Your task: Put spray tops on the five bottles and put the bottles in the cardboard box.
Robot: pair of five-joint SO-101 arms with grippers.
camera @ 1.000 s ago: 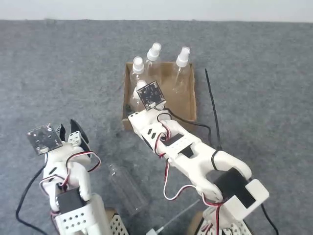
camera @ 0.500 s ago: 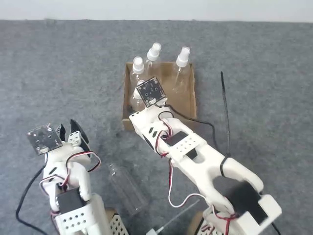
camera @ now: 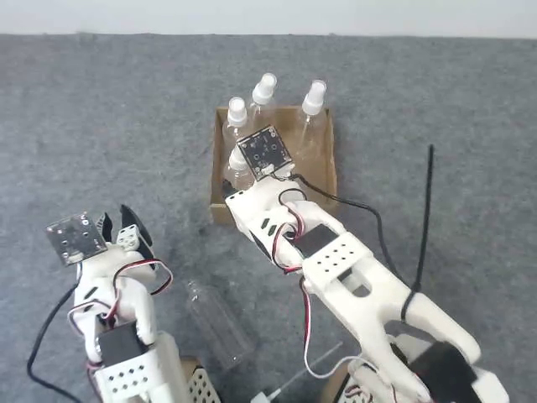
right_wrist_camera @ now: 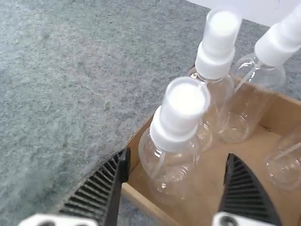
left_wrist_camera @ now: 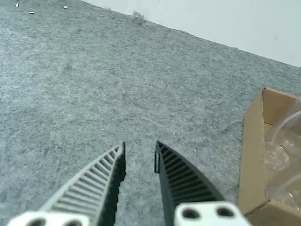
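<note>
Table top covered edge to edge in grey felt-like carpet (camera: 101,117), short matted pile, mottled lighter and darker in patches. At the far side the carpet meets a plain pale wall (camera: 268,17). The seam runs straight across the high view and slants across the left wrist view. A small tuft of grey lint (left_wrist_camera: 139,17) sits right on that seam. A few white specks (left_wrist_camera: 31,12) lie on the carpet close to the wall. Light even and diffuse; shadows on the carpet faint, soft-edged.
</note>
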